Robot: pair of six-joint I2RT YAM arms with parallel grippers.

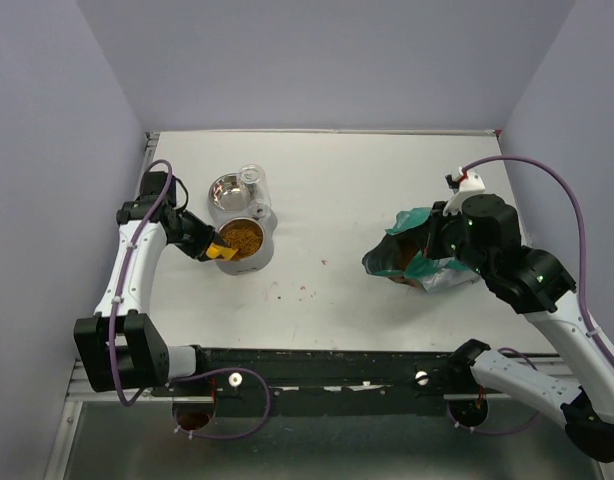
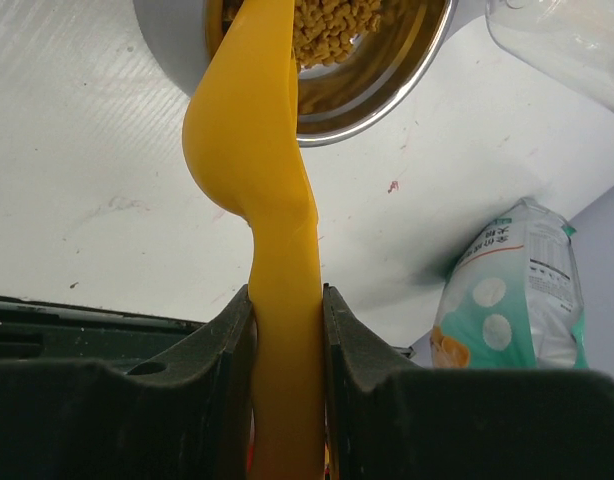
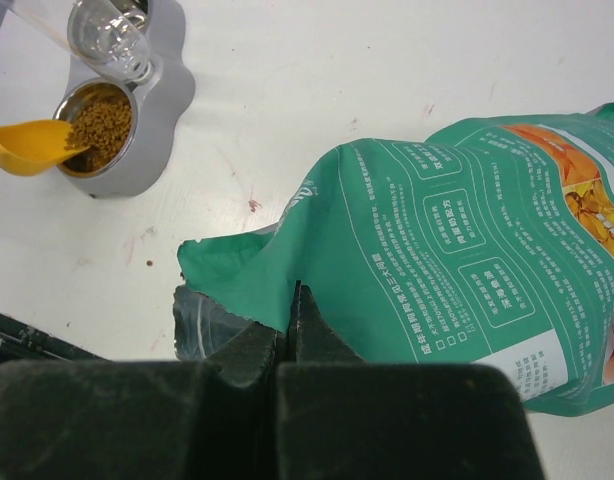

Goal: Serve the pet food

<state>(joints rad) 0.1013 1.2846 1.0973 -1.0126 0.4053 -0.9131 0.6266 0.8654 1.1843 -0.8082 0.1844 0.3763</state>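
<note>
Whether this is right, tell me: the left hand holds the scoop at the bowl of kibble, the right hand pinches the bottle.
Wrong on one thing: the right hand pinches the edge of the green bag, as the right wrist view shows. The left hand does hold the scoop at the bowl of kibble.

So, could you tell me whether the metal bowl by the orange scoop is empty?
No, the bowl holds a heap of brown pet food beside the scoop tip.
</note>
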